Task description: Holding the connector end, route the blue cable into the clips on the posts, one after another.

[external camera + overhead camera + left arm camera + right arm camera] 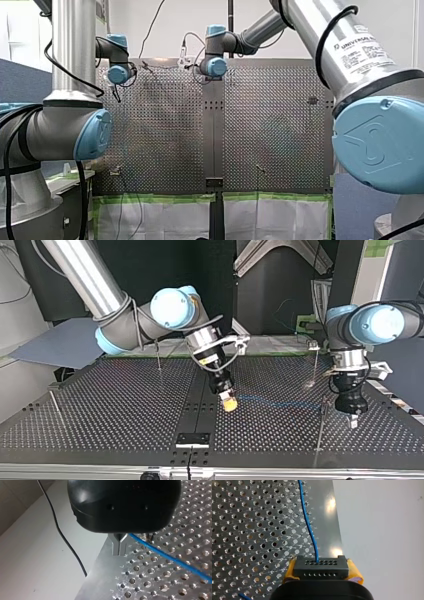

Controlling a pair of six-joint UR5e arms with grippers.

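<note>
My right gripper has its yellow pads pinching the black connector block, low over the perforated table, close to the seam between its two plates. The blue cable leaves the block and runs ahead beside the plate's edge, where letters are stamped next to the holes.

In the top view the cable is a faint line across the table toward my left gripper, at that view's right. Its metal fingers are pressed together, tips close to the plate. The cable passes just beside them, and I cannot tell whether it touches.

A thin post stands just beside this gripper, with a second post behind it. A third post and a fourth post stand at that view's left.

Past the table edge the floor is pale, with a black cord lying on it. Green tape borders white sheets below the table in the front view. A grey board lies off the table at the top view's left, against a dark backdrop.
</note>
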